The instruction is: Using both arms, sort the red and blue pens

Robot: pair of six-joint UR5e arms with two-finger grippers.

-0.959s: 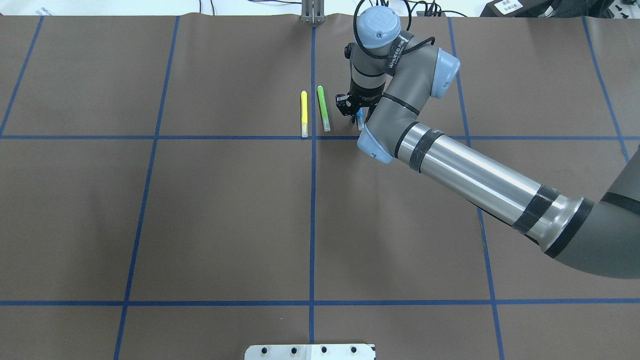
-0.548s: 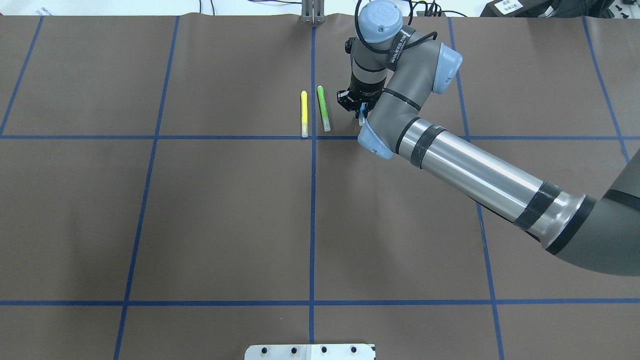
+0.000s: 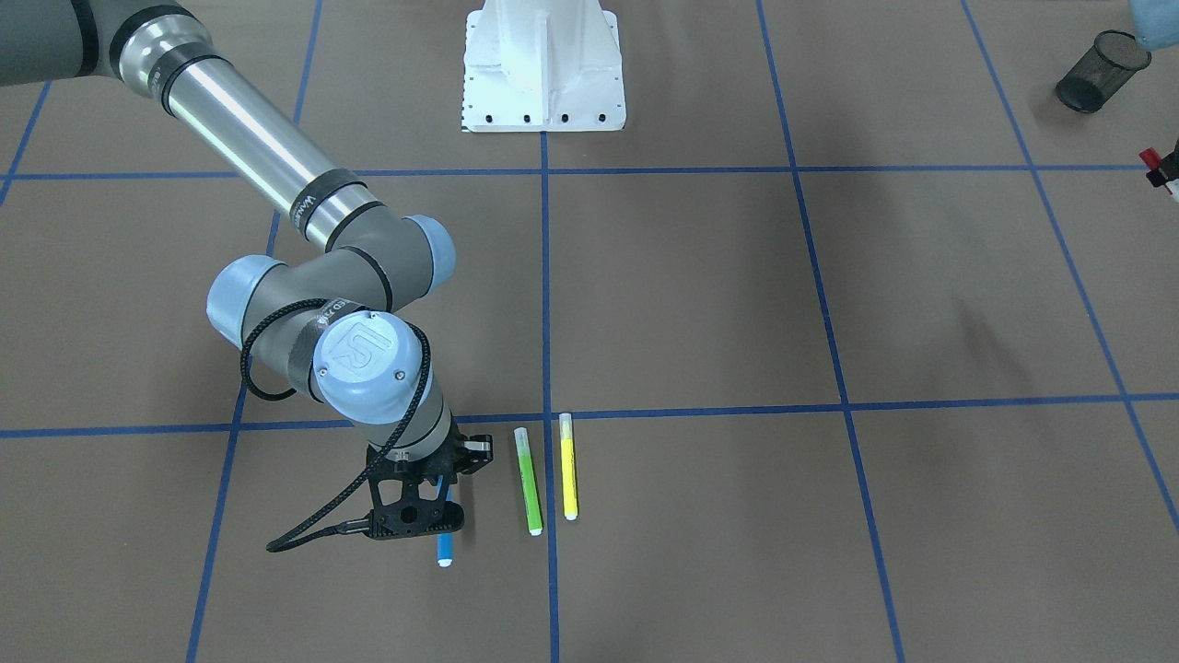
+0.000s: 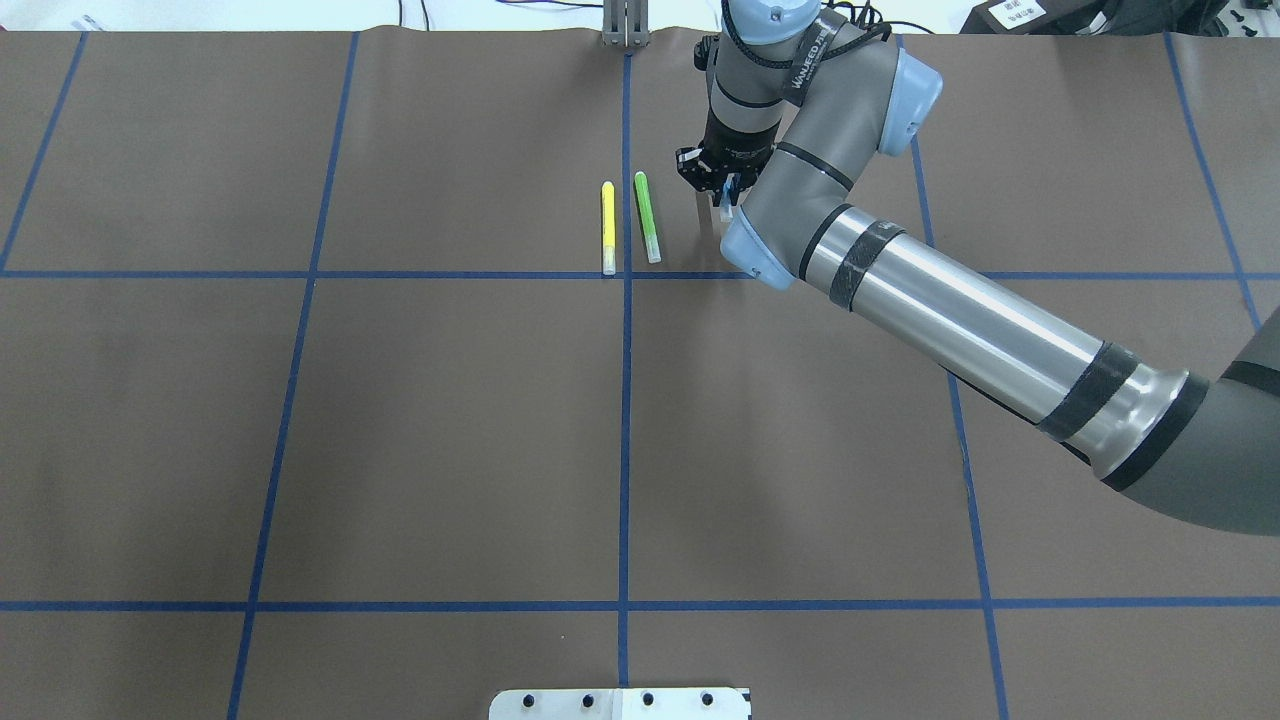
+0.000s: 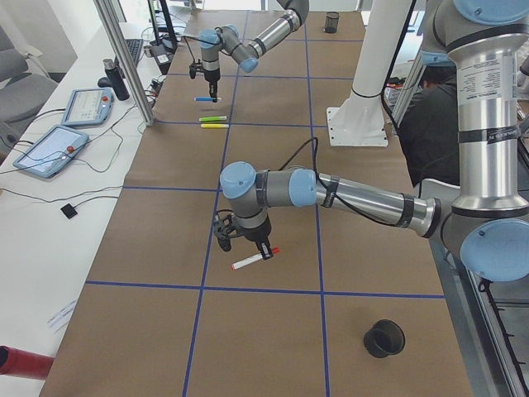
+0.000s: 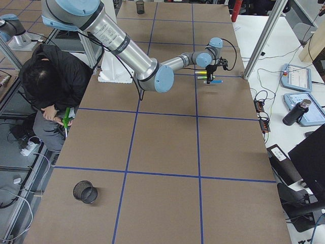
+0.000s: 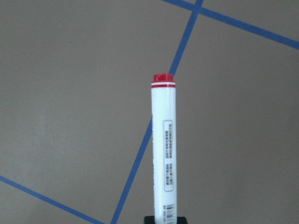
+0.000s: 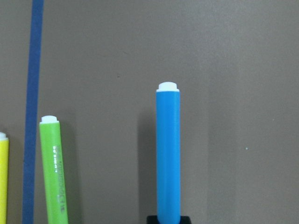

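My right gripper (image 4: 722,185) is shut on the blue highlighter (image 8: 168,154), which hangs just above the brown mat with its white end pointing out. In the front-facing view the blue highlighter (image 3: 445,545) sticks out below the right gripper (image 3: 431,505), left of the green highlighter. My left gripper (image 5: 263,252) is the near arm's in the left side view, and it holds the white-barrelled red marker (image 5: 246,263) well above the mat. In the left wrist view the red marker (image 7: 163,149) runs straight out from between the jaws, over a blue tape line.
A green highlighter (image 4: 647,217) and a yellow highlighter (image 4: 607,227) lie side by side just left of my right gripper. A black mesh cup (image 3: 1102,60) stands near the mat's corner on my left side. A person (image 6: 51,86) sits beside the table.
My right gripper has risen and drawn toward the far edge, and the blue highlighter has come up off the mat with it. The green and yellow highlighters have not moved.
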